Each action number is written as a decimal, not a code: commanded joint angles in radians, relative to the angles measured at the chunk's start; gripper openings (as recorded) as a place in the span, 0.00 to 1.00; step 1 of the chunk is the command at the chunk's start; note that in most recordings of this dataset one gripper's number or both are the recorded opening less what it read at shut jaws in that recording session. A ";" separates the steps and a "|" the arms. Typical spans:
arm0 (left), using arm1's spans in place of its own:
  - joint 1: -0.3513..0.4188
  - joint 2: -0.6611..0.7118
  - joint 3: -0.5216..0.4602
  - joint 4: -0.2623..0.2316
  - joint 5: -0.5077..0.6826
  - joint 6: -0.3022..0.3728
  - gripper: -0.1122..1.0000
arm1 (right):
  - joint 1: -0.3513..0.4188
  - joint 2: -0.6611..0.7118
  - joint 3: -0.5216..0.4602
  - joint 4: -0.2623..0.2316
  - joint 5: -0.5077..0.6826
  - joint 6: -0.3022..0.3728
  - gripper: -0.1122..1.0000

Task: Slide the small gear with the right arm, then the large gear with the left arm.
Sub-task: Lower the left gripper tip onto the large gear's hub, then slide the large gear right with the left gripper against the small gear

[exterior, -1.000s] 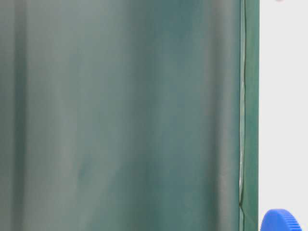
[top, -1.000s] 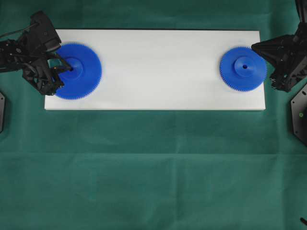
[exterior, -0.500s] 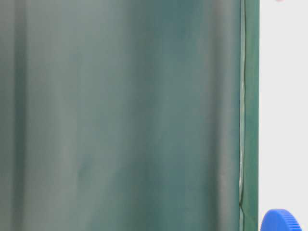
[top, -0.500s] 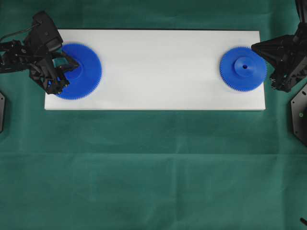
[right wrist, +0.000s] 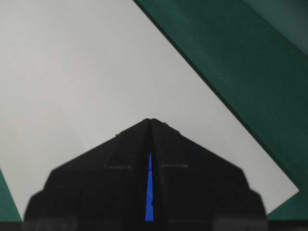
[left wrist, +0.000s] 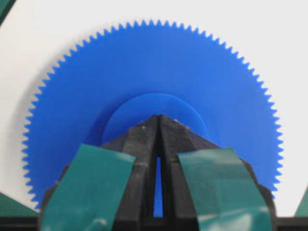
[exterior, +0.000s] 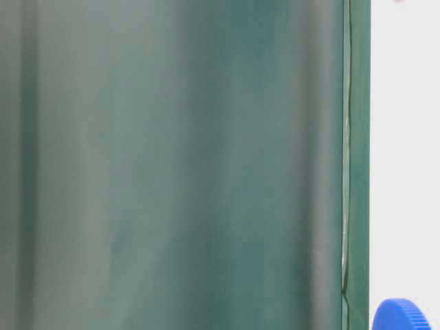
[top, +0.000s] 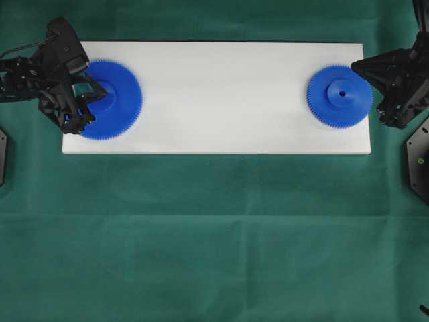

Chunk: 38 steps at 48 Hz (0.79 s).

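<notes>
Left gripper, fingers pressed together, nothing gripped, is drawn back slightly on large gear hub; no slide yet. Right gripper likewise pinched empty, unmoved beside small gear.

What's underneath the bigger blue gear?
The large gear lies flat on a white board, which rests on green cloth. The left gripper covers part of its hub, so the centre hole is hidden.

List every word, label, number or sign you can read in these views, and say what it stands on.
None can be read. The large gear, the small gear, the white board, the green cloth, the left gripper with its green tape patches and the right gripper all show plain, unmarked surfaces.
</notes>
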 commanded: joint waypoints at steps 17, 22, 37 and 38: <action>-0.003 0.002 -0.003 0.000 0.060 0.000 0.10 | 0.002 0.003 -0.009 -0.002 -0.009 0.000 0.55; -0.003 0.002 -0.003 -0.002 0.060 0.000 0.10 | 0.002 0.005 -0.011 -0.002 -0.009 0.000 0.55; -0.003 0.003 -0.005 -0.002 0.057 -0.002 0.10 | 0.002 0.005 -0.009 -0.002 -0.009 0.000 0.55; -0.003 0.003 -0.005 -0.002 0.055 -0.002 0.10 | 0.002 0.005 -0.009 -0.003 -0.009 0.000 0.55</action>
